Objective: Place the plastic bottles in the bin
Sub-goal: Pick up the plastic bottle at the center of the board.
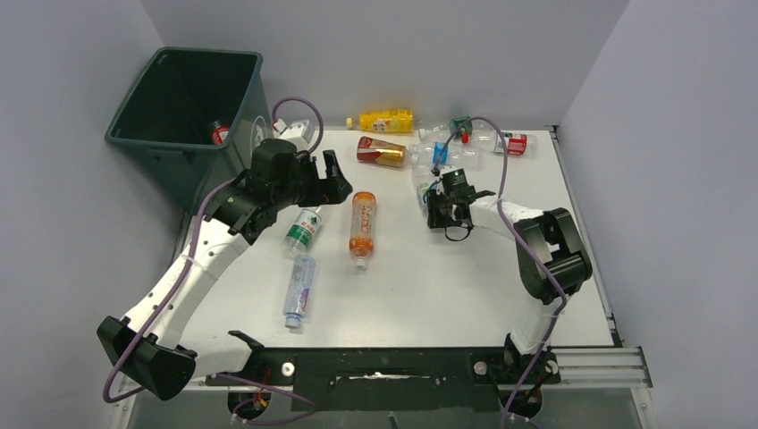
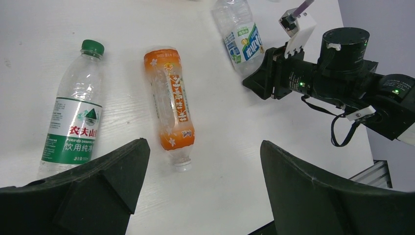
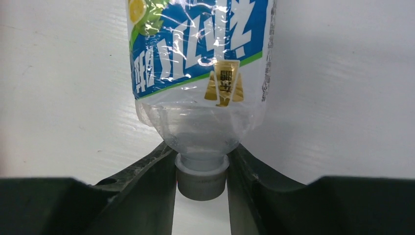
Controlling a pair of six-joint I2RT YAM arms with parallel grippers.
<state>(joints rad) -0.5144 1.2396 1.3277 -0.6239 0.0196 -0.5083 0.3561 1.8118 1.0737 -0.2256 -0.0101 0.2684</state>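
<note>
The right pincer [image 3: 201, 169] is clamped on the pale cap of the blue-labelled bottle [image 3: 200, 58], which lies flat on the tabletop [image 1: 429, 295] towards the far right. Taking it by the stiff neck looks sensible, since the crinkled body would likely buckle. Whether the grip bites firmly enough to lift it I can't quite tell from here. The left pincer [image 2: 203, 144] hangs with its fingers wide apart and nothing between them, over the green-capped bottle [image 2: 73, 127] and the orange bottle [image 2: 171, 107], which lie side by side but not touching. It is probably lining up its own pick. The bin [image 1: 179, 174] stands at the far left corner, handy for the left arm, with one red item [image 1: 219, 134] already inside. Several more bottles are bunched along the far edge.
</note>
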